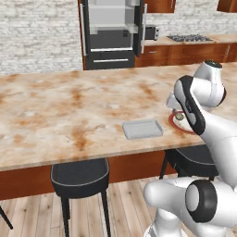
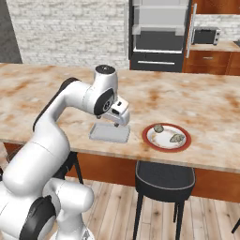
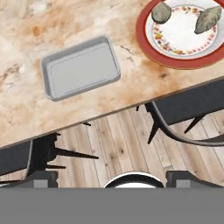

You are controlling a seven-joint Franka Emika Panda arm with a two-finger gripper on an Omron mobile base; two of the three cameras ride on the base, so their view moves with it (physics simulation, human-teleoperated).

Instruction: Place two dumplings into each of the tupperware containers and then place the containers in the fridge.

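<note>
The shallow pale grey translucent rectangular tray [image 3: 80, 68] lies flat on the marbled counter [image 3: 26, 109] below the gripper [image 2: 120, 115], long axis along the counter's edge. Two grey-tan lumpy dumplings [image 3: 161, 12] sit on the red-rimmed plate [image 3: 144, 41] beside it. Finger spread: wide open.

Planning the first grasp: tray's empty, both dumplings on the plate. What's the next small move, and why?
Probably swing the gripper sideways from above the tupperware container to over the nearer dumpling on the red-rimmed plate, then descend. The container holds nothing, both dumplings sit on the plate, and the hand hangs near the counter's front edge.
</note>
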